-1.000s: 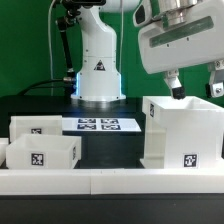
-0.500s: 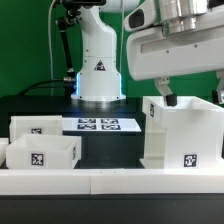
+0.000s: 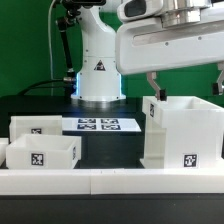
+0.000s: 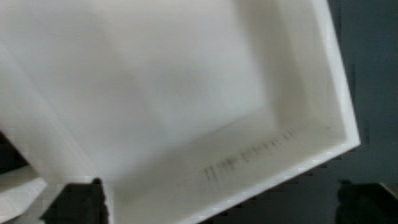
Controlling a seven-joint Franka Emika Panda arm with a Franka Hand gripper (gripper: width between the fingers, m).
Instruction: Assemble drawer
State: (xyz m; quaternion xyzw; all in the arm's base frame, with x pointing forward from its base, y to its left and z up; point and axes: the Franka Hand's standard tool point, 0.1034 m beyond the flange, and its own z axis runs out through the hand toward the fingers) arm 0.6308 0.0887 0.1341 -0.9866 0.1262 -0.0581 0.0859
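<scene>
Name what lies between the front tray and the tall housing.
In the exterior view, bare dark table separates the front tray from the housing; the marker board lies farther back.

Green backdrop fills rear, evenly lit. Black table below, matte, darker toward back. Marker board flat mid-table. Long low white border rail along near edge, brightly lit.

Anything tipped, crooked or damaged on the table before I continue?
Nothing stands out. The housing stands upright under the open gripper, and both trays sit upright at the exterior view's left.
</scene>
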